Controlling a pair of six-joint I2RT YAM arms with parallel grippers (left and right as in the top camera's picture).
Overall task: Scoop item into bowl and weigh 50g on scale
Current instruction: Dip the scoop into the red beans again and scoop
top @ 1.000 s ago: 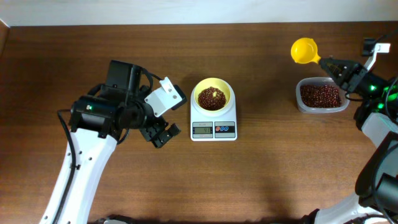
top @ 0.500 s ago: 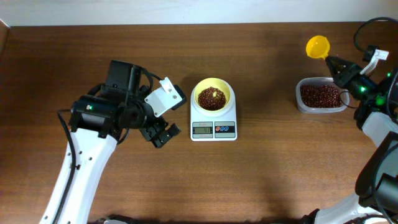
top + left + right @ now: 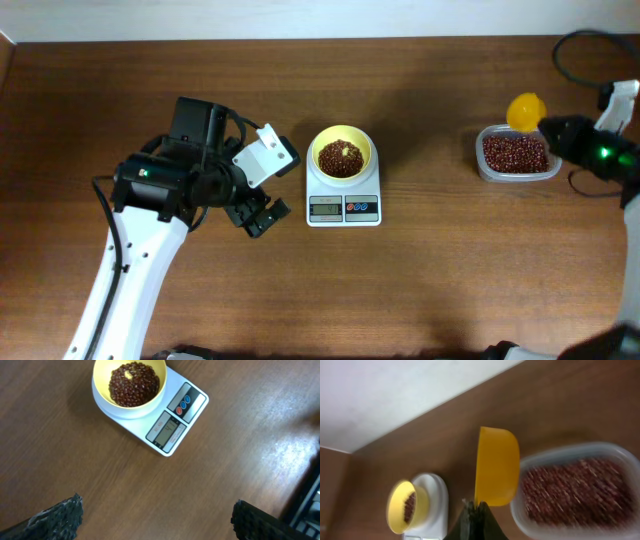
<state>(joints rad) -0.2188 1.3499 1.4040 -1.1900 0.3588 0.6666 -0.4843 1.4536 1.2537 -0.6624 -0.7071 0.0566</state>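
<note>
The pale yellow bowl holds a heap of dark reddish-brown beans and sits on the white scale at the table's middle. It also shows in the left wrist view on the scale. My left gripper is open and empty, left of the scale. My right gripper is shut on the handle of the bright yellow scoop, held at the far rim of the clear tub of beans, far right. In the right wrist view the scoop is tilted on edge beside the tub.
The table's far edge meets a pale wall at the back. The right arm reaches in from the right edge. The left arm stands at the left.
My right gripper has swung the yellow scoop to the right and nearer, from behind and left of the tub to its far rim. The left arm, bowl and scale have not moved.
</note>
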